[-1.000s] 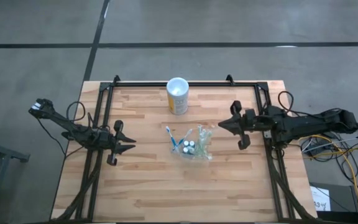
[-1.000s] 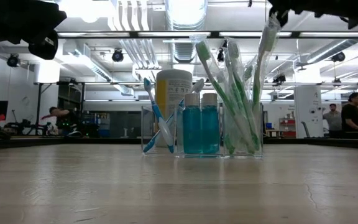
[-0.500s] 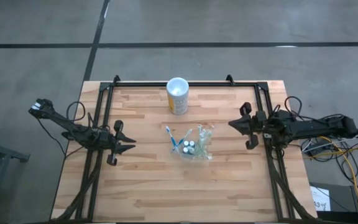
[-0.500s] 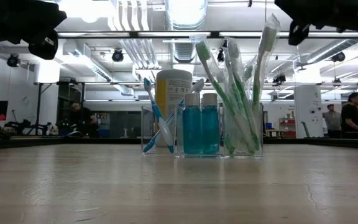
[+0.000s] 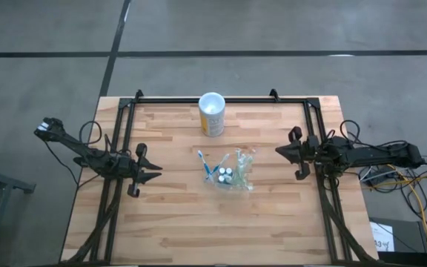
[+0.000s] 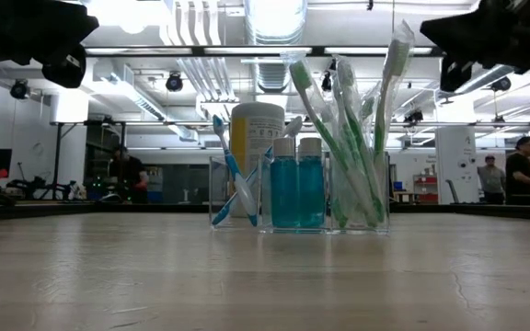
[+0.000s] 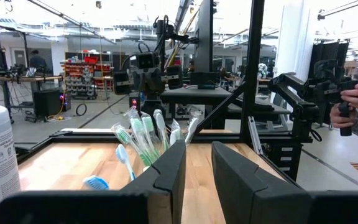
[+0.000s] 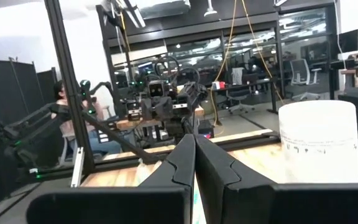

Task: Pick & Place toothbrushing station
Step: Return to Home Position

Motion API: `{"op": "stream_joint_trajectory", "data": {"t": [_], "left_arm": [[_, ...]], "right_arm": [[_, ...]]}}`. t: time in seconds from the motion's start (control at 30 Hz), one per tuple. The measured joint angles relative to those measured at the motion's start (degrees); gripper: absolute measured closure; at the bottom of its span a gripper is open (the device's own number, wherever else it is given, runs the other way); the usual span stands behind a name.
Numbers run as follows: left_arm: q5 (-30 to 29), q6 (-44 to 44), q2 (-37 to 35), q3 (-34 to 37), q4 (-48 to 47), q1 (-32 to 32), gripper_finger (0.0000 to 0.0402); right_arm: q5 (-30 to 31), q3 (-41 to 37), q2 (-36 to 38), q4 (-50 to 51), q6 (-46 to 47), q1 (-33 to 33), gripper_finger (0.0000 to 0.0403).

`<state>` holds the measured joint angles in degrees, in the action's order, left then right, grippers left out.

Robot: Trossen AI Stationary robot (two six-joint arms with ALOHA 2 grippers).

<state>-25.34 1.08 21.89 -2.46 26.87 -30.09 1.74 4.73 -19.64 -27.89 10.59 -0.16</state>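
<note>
Three-part clear plastic toothbrushing station [image 6: 385, 198] is looking light, stiff, slippery, best pinched by a bare wall. Left jaws are sitting spread, right jaws pressed together.

White canister [image 5: 212, 115] upright on table [image 5: 161, 222] — far edge.

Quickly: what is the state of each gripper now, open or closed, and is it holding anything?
Left gripper: open, holding nothing.
Right gripper: closed, holding nothing.
</note>
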Motion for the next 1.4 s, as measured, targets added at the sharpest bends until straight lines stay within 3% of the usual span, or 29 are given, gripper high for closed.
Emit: {"op": "stream_joint_trajectory", "data": {"t": [0.23, 1.0, 1.4], "left_arm": [[0.00, 0.00, 0.00, 0.00, 0.00, -0.01, 0.0319], [0.00, 0.00, 0.00, 0.00, 0.00, 0.01, 0.0319], [0.00, 0.00, 0.00, 0.00, 0.02, 0.00, 0.0319]], "right_arm": [[-0.02, -3.91, 5.24, 1.45, 2.89, 0.00, 0.0394], [-0.09, -4.04, 19.28, 20.93, 2.95, 0.01, 0.0394], [-0.17, -4.04, 19.56, 23.24, 2.95, 0.02, 0.0394]]}}
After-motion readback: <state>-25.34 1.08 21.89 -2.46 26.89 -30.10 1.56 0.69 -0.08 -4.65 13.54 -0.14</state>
